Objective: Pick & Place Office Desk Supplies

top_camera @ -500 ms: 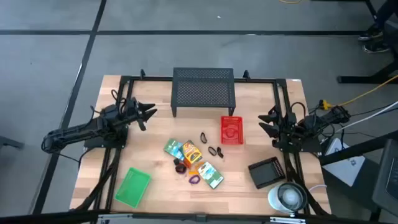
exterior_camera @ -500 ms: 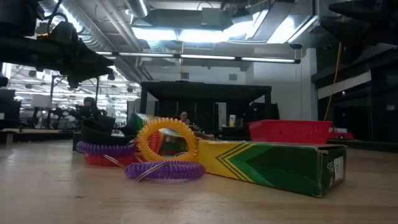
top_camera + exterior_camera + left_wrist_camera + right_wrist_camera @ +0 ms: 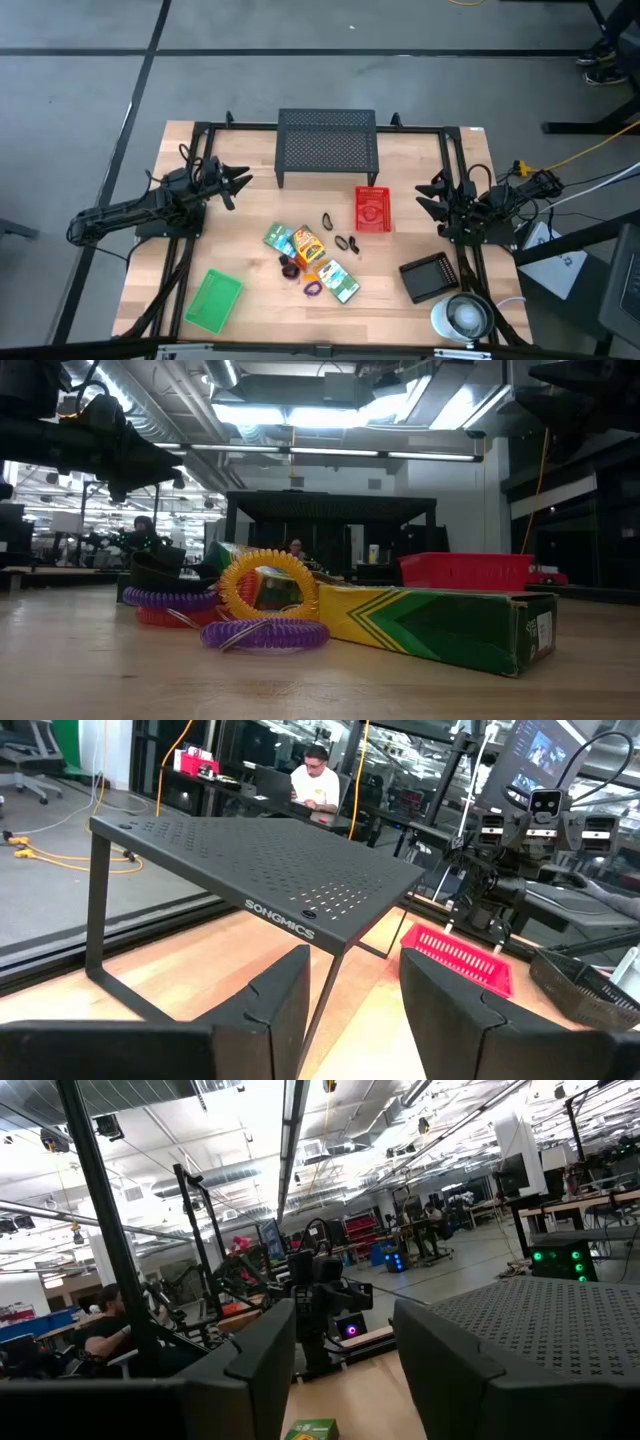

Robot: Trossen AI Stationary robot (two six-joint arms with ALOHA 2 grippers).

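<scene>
The surface (image 3: 250,210) looks as it would at the start of the job: nothing of the supplies appears sorted yet, as far as I can judge. The mesh stand (image 3: 327,146) sits at the far edge, between the two arms and beyond both claws. A red tray (image 3: 372,209) lies just inward of the right claw (image 3: 432,196); a green tray (image 3: 213,300) lies nearer the front edge than the left claw (image 3: 236,183); a black tray (image 3: 430,276) sits toward the front from the right claw, with a round white object (image 3: 461,316) beyond it at the corner.

All the supplies lie in one loose heap on the bare wood, about midway between the claws and nearer the front than either: the packets (image 3: 303,247), the loops (image 3: 266,632) and the black clips (image 3: 346,242), the packets touching or overlapping one another. None rests in a tray.

Both claws hang above the surface at their own sides, well apart from the heap, each released with a clear gap between its fingers and nothing in it. So every pick and every placement seems left to do.
</scene>
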